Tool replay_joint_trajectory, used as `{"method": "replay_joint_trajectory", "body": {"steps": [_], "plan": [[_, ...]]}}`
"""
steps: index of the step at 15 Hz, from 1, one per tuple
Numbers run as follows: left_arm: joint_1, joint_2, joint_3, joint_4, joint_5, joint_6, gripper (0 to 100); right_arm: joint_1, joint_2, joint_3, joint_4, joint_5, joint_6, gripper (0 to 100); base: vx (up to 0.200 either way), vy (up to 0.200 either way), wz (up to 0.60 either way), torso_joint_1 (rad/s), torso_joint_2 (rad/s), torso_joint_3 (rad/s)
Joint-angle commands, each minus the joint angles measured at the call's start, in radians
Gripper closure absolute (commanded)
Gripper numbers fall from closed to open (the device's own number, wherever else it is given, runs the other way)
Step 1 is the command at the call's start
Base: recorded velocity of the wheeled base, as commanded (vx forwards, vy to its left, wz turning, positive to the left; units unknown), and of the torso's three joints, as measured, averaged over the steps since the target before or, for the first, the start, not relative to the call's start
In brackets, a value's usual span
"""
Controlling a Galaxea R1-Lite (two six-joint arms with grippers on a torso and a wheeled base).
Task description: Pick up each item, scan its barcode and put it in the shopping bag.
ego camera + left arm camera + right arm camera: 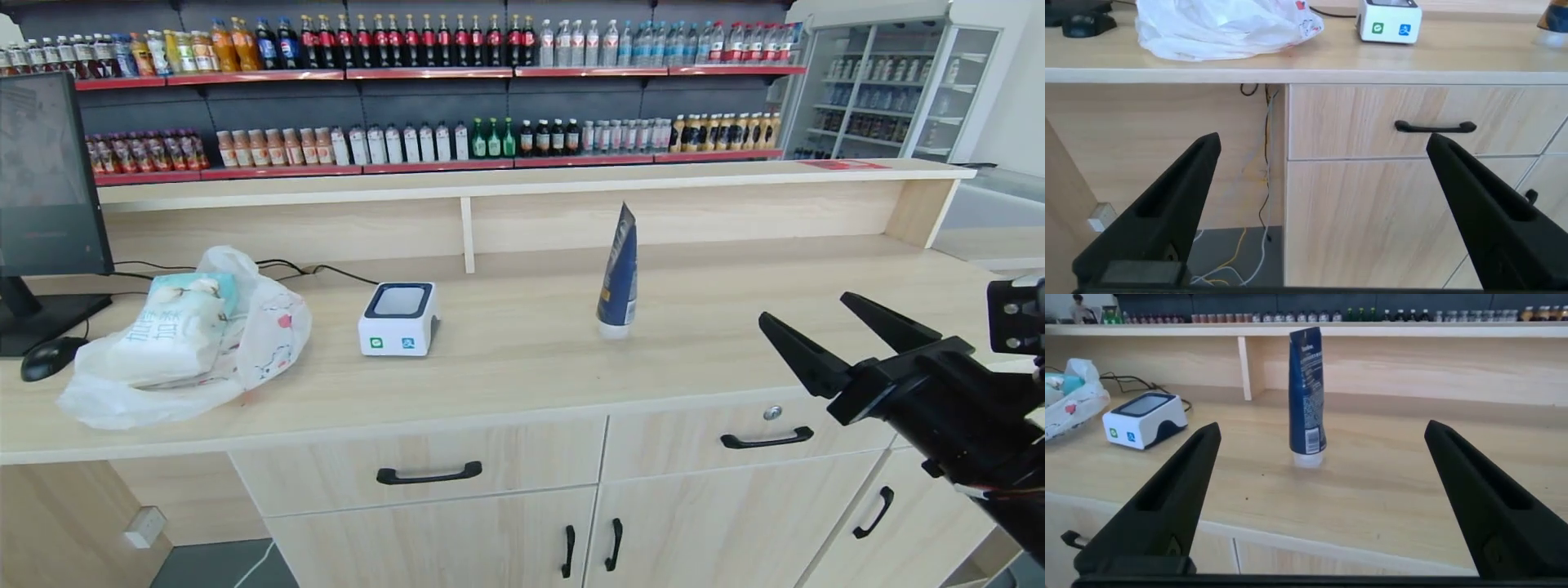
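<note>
Hovering with right fingers [796, 355] spread wide and empty near the table [522, 367] front, short of the upright blue tube [618, 273]. Holding left fingers [1176, 204] released too, down by the drawers [1372, 122]. Guessing partway: soft pack [175, 327] already in the shopping bag [261, 343], tube yet to grab, scan, bag.

From the right side the right arm [963, 425] comes in, forearm rising toward the front edge of the counter [531, 384] near its right end. The right gripper [807, 310] hangs at that edge, well above surface level. Its black fingers [798, 355] are spread wide with nothing between them, tips aimed across the surface toward the back. The left gripper [1323, 139] sits low, below the counter's front edge and short of it, held level. Its fingers [1167, 220] are likewise wide apart and empty.
</note>
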Motion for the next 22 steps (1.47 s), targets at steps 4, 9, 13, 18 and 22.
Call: {"method": "replay_joint_trajectory", "body": {"steps": [4, 9, 13, 18, 22], "plan": [[-0.001, 0.0, 0.0, 0.0, 0.0, 0.001, 0, 0.003, 0.012, -0.006, -0.001, 0.002, -0.003, 0, 0.05, 0.0, 0.0, 0.004, 0.0, 0.001], [-0.001, 0.0, 0.0, 0.0, 0.0, 0.004, 0, 0.005, 0.041, -0.031, -0.001, 0.002, -0.003, 0, 0.0, 0.0, 0.0, 0.0, 0.0, 0.0], [-0.001, 0.0, 0.0, 0.0, 0.0, 0.003, 0, 0.006, 0.044, -0.029, -0.001, 0.002, -0.009, 0, 0.15, 0.0, 0.0, -0.006, -0.01, 0.001], [-0.001, 0.0, 0.0, 0.0, 0.0, 0.003, 0, 0.069, 0.091, -0.108, -0.001, 0.0, -0.009, 0, 0.0, 0.0, 0.0, 0.0, 0.0, 0.0], [-0.001, 0.0, 0.0, 0.0, 0.0, 0.004, 0, 0.082, 0.231, -0.275, -0.001, 0.002, -0.026, 0, 0.0, 0.0, 0.0, 0.0, 0.0, 0.0]]}}
